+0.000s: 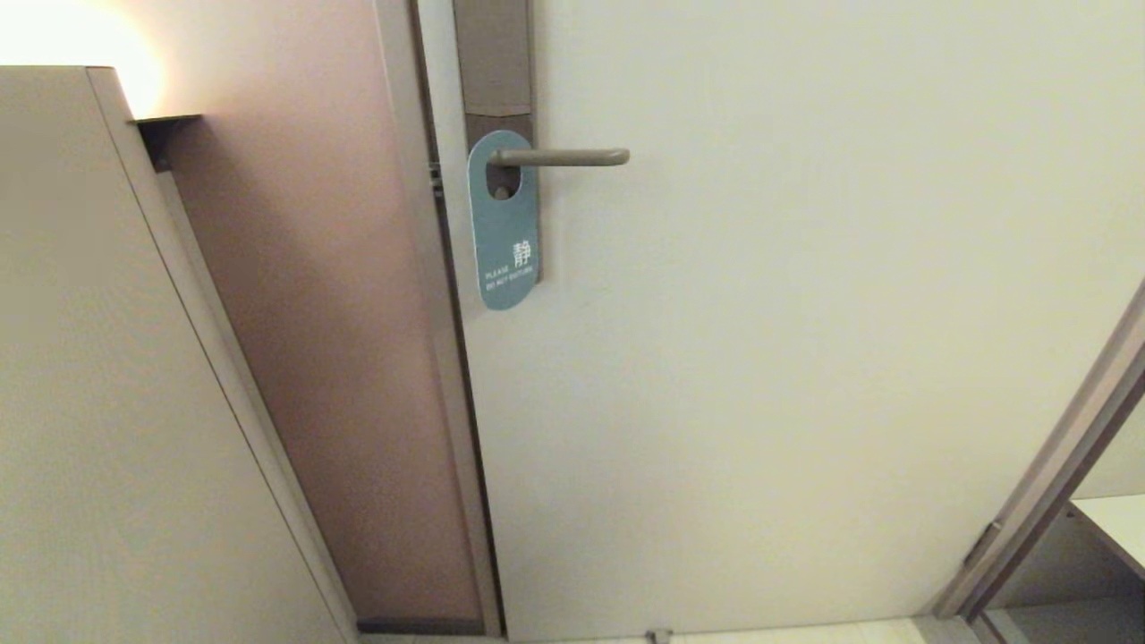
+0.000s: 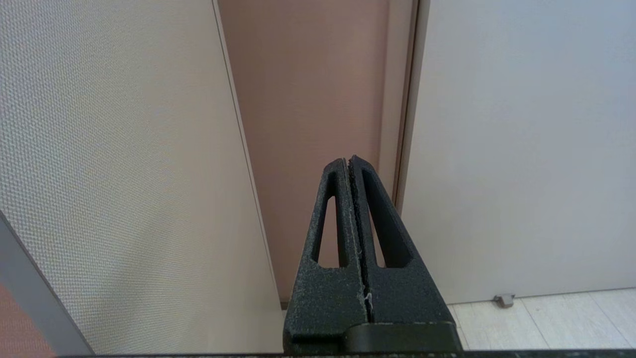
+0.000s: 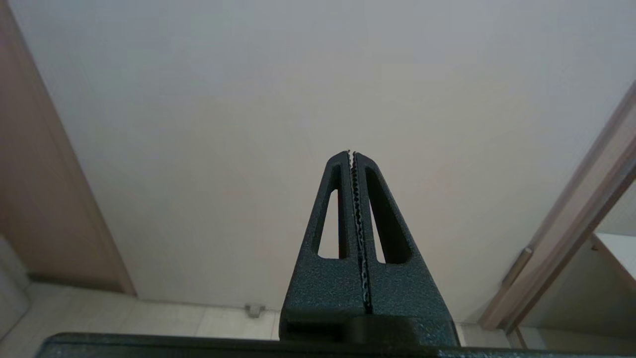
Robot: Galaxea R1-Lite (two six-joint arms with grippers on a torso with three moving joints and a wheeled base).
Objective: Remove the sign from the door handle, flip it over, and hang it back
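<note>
- Pointing at the lower part of the pale door [image 3: 298, 99], our right claw [image 3: 354, 153] is fully closed, its toothed pads pressed together with nothing between them.
- Beyond the right claw we see a small metal door stop [image 3: 254, 310] at the foot of the door, on the light tiled floor [image 3: 149, 318].
- Our left claw [image 2: 349, 160] is likewise pressed shut and empty, aimed at the pinkish-brown wall panel [image 2: 308, 99] between a textured beige panel [image 2: 114, 174] and the door's edge.
- Neither claw shows in the head view.
- In the head view, the sign [image 1: 504, 224] hangs on the door handle [image 1: 564, 157], its round hole looped over the lever close to the backplate [image 1: 494, 63].
- We see the sign's blue face turned outward, with white lettering near its lower rounded end; it hangs straight down, lying over the lower part of the backplate.
- The lever sits horizontal, its rounded free end pointing away from the door's edge.
- A warm lamp glow [image 1: 63, 36] shows above the beige panel at the far left.
- A second door frame [image 1: 1055, 465] stands at an angle on the right.
</note>
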